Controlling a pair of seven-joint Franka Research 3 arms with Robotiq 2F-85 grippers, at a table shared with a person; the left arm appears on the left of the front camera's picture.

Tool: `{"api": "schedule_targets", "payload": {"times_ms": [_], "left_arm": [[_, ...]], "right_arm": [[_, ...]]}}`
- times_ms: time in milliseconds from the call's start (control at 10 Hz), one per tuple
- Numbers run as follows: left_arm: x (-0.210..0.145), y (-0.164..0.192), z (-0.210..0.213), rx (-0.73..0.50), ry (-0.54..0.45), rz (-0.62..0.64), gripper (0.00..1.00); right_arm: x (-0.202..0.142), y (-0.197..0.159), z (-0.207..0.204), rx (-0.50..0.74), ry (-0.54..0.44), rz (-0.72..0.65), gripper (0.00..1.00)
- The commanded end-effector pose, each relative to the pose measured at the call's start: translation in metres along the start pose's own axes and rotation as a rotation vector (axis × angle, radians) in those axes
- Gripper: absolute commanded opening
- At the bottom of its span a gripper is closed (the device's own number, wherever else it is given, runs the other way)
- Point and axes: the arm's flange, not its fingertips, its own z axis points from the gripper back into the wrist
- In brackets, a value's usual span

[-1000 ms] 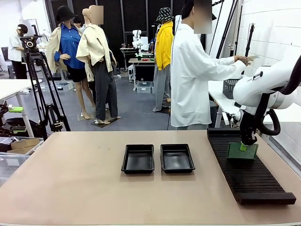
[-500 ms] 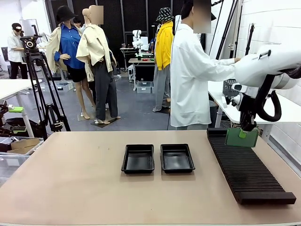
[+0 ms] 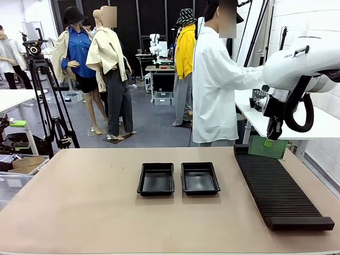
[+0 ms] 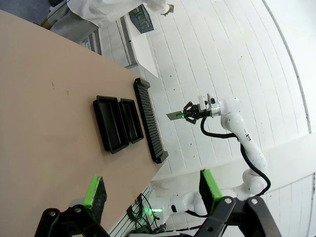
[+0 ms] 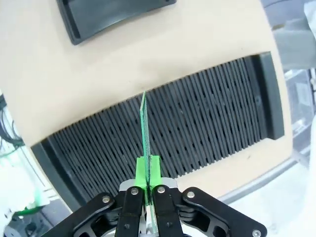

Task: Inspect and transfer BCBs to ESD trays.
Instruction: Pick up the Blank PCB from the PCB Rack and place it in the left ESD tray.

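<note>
A thin green BCB [image 3: 268, 147] hangs in the air above the far end of the slotted rack, with my right gripper [image 3: 270, 140] shut on its top edge. In the right wrist view the BCB [image 5: 144, 133] shows edge-on between the green pads [image 5: 141, 174] of the right gripper [image 5: 148, 180]. From the left wrist view the same BCB [image 4: 174, 115] is seen far off in the right gripper [image 4: 185, 114]. Two black ESD trays [image 3: 156, 179] [image 3: 200, 178] sit side by side mid-table, both bare inside. My left gripper [image 4: 153, 190] is open, high above the table, holding nothing.
A long black ribbed rack [image 3: 279, 188] lies along the table's right side. A person in a white shirt [image 3: 215, 85] stands at the far side, turned toward a side table with a dark mesh basket [image 3: 258, 98]. A tripod [image 3: 45, 95] stands far left.
My right gripper has lifted the BCB out of the rack's slots and raised it up toward the rack's far end, tilting it. The trays have not moved.
</note>
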Motion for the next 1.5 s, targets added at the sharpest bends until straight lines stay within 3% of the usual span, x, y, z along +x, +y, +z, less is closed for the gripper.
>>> {"api": "schedule_targets", "payload": {"times_ms": [0, 200, 600, 700, 1000, 1400], "left_arm": [[0.000, -0.003, 0.001, 0.008, -0.007, 0.009, 1.00], [0.000, -0.003, 0.001, 0.008, -0.007, 0.009, 1.00], [0.000, -0.003, 0.001, 0.008, -0.007, 0.009, 1.00], [0.000, -0.003, 0.001, 0.008, -0.007, 0.009, 1.00], [0.000, -0.003, 0.001, 0.008, -0.007, 0.009, 1.00], [0.000, -0.003, 0.001, 0.008, -0.007, 0.009, 1.00]], "right_arm": [[0.005, 0.010, -0.005, -0.036, -0.031, -0.119, 0.00], [0.016, 0.014, -0.005, -0.075, -0.083, -0.414, 0.00], [0.027, 0.017, 0.009, 0.022, -0.245, -0.909, 0.00], [0.031, 0.020, 0.010, 0.098, -0.241, -0.991, 0.00], [0.051, 0.024, 0.000, 0.156, -0.308, -1.284, 0.00], [0.065, 0.026, -0.023, 0.311, -0.334, -1.455, 0.00]]}}
